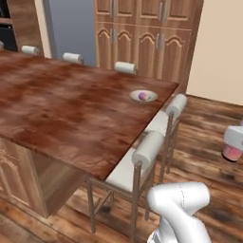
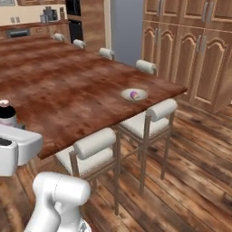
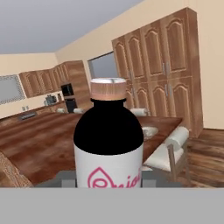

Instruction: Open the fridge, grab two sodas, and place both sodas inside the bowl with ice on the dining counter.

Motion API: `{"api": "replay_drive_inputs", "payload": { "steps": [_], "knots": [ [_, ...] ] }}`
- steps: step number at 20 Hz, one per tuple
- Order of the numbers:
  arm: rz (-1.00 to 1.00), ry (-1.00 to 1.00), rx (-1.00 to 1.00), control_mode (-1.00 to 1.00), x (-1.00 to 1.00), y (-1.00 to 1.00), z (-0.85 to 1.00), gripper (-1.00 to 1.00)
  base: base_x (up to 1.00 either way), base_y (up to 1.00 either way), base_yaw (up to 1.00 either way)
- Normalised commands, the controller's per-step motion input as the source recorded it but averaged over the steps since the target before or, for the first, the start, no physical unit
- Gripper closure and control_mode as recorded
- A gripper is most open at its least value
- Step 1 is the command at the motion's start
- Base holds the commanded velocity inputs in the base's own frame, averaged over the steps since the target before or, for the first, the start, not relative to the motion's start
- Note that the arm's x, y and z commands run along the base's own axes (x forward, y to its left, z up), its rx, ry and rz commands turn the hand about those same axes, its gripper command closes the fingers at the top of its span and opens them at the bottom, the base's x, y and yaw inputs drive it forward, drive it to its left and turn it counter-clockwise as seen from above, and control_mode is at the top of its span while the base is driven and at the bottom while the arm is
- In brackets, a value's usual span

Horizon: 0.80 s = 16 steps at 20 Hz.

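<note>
The bottle [image 3: 108, 140] stood upright in the gripper [image 3: 108, 177], which was closed partway around its lower body, a dark finger [image 3: 65, 177] showing on either side of the white label with pink lettering. It had a dark upper body and a brownish cap. From the left base camera the bottle's pink bottom [image 1: 232, 153] peeked out under the white hand at the right edge, held in the air over the wooden floor [image 1: 209, 142], clear of the counter [image 1: 71, 109]. From the right base camera its top [image 2: 5, 111] showed at the left edge, above the arm.

The bowl [image 1: 144, 96] sat on the glossy reddish-brown counter near its far corner, and the purple-pink can [image 1: 143, 96] already lay inside it; ice was too small to make out. White-cushioned stools [image 1: 137, 161] lined the near edge, with more along the far side. The grey fridge [image 1: 71, 28] stood behind the counter, beside tall brown cabinets [image 1: 142, 33], well apart from the bottle.
</note>
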Motion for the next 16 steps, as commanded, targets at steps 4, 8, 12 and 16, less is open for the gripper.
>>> {"api": "replay_drive_inputs", "payload": {
  "steps": [4,8,12,16],
  "knots": [
    [0.00,0.00,0.00,1.00,0.00,0.00,0.00,1.00,0.73,-1.00,0.10],
    [0.00,0.00,0.00,1.00,0.00,0.00,0.00,1.00,0.94,-0.91,0.15],
    [0.00,0.00,0.00,1.00,0.00,0.00,0.00,1.00,1.00,-0.72,0.21],
    [0.00,0.00,0.00,1.00,0.00,0.00,0.00,1.00,1.00,-0.62,0.24]
  ]
}}
